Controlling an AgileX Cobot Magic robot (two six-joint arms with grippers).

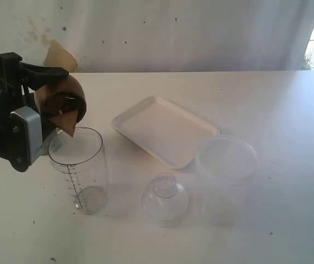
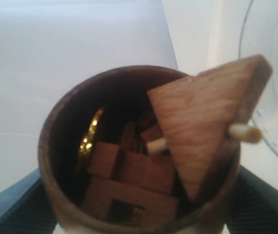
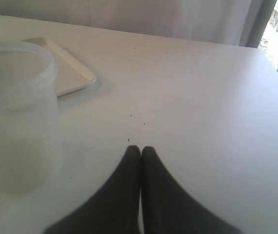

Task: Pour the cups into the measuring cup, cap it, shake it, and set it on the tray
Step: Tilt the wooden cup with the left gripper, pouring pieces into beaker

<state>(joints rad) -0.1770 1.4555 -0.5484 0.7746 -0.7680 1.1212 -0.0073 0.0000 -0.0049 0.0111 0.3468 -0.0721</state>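
Nearest the table's (image 1: 278, 110) front edge stands a clear dome lid (image 1: 164, 199). Left of it, the measuring cup (image 1: 79, 168) stands upright toward the left edge. Right of the lid stands a frosted tub (image 1: 226, 165). The right gripper (image 3: 140, 151) is near this tub, its jaws pressed together on nothing. The tray (image 1: 162, 126) lies flat at mid-table, behind the lid. The left gripper (image 1: 45, 91) clamps the wooden cup (image 2: 49, 146), which is tipped above the measuring cup's rim. A triangular block (image 2: 202, 122) juts from its mouth.

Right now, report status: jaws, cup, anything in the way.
Left gripper grips wooden cup, tipped over measuring cup. Triangular block poking out of its mouth. Right gripper jaws shut, empty. Nothing in the way.
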